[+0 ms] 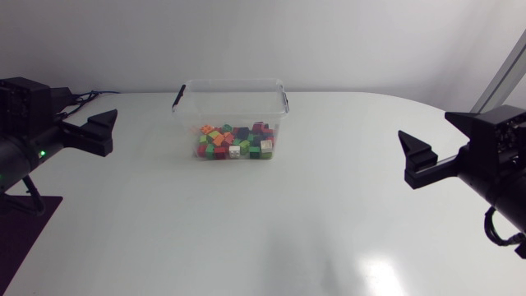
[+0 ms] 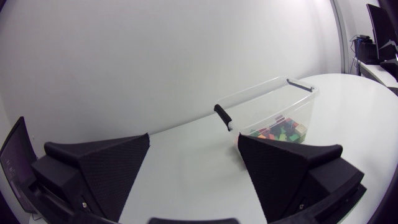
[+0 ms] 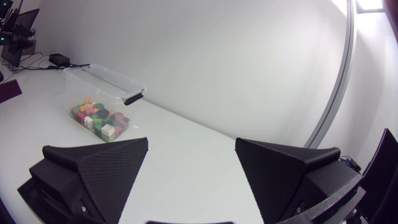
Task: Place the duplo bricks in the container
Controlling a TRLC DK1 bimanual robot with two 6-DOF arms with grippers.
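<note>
While the left gripper (image 2: pixel 194 140) and right gripper (image 3: pixel 191 142) both hang with fingers wide apart and empty, the bricks (image 1: pixel 234 141) already sit in the clear box (image 1: pixel 233 81), ahead of both pairs of fingers, nearer the left, its long side spanning arm to arm.

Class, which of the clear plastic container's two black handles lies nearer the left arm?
The black handle at the clear plastic container's end facing the left arm; the other handle faces the right arm.

Bright, even overhead light leaves soft glare on the table (image 1: pixel 374 267).
</note>
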